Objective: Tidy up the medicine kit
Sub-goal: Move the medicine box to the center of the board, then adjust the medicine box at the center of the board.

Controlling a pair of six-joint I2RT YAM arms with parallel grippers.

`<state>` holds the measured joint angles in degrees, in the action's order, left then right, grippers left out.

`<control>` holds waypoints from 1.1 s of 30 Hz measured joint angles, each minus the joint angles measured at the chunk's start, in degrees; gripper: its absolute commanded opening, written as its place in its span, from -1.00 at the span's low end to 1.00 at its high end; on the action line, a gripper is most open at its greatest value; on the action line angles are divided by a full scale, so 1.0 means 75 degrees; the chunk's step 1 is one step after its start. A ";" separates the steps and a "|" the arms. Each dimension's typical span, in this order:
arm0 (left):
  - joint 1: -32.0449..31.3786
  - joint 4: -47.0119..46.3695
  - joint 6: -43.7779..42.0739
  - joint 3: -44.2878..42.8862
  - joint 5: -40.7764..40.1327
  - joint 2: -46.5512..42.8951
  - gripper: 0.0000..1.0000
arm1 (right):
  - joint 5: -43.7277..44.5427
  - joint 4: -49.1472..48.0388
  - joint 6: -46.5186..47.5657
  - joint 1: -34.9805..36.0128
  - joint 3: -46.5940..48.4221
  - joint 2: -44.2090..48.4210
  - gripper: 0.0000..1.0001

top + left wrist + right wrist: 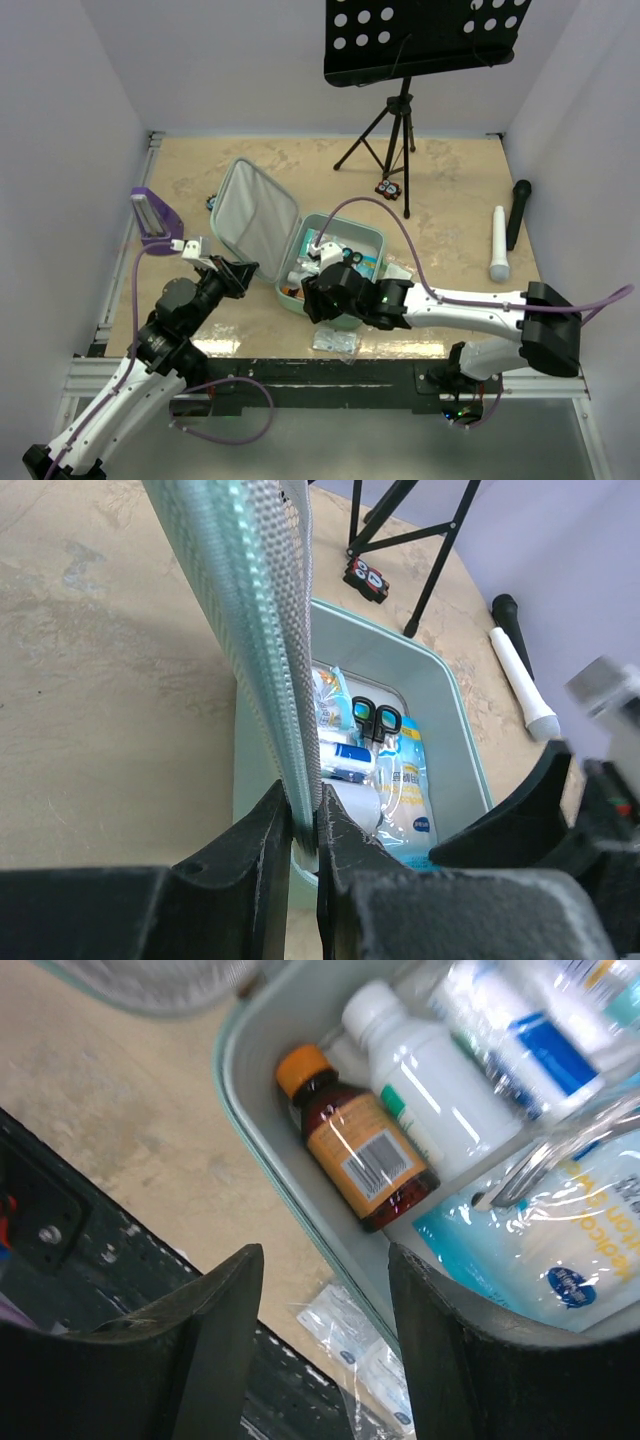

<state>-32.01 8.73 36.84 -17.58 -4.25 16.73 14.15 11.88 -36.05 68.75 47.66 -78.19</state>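
The mint-green, square soft medicine kit (350, 221) lies open near the middle of the beige table (450, 200), a little toward its near edge. Its hinged lid (255, 215) stands up on the left, its greyish mesh lining facing the tray.

In the tray's near-left corner lies a brown bottle with an orange cap and orange label (360, 1155). Just beside it is a white plastic bottle with a white cap (430, 1080). A white-and-blue pack (520, 1040) lies farther in, and a light-blue packet in clear plastic (560, 1250) fills the near right part. Black-handled scissors (375, 720) rest toward the far side.

The left gripper (305, 825) is clamped on the near rim of the lid, its two black fingers pressed against either face of the edge. The right gripper (322, 1255) hangs over the tray's near-left corner. Its fingers are spread apart with nothing between them, and the kit's rim and bare table show in the gap.

Clear plastic sachets (335, 342) lie on the table just near of the kit. A small purple stand (153, 220) sits to the left of the lid. Far behind, a black tripod music stand (400, 120) rises, with a small black-and-red object (388, 188) at its feet. Well to the right lie a white cylinder (498, 243) and a black microphone (517, 213), side by side.
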 measured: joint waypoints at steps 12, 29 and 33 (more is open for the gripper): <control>-0.0003 -0.0023 -0.0224 0.0000 0.0087 0.0000 -1.00 | 0.0513 -0.0300 -0.0358 -0.1676 0.2914 -0.0073 0.21; -0.0003 -0.0184 -0.0478 -0.0230 0.0070 0.0615 -1.00 | -0.0536 -0.0052 -0.0370 -0.2002 0.5476 -0.2891 0.23; -0.0003 -0.0254 -0.0478 -0.0254 0.0076 0.0734 -1.00 | -0.0551 0.0052 -0.0309 -0.2028 0.5674 -0.2906 0.24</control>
<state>-32.03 6.83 33.26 -19.49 -3.68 22.24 10.02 12.27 -38.37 53.54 90.21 -99.98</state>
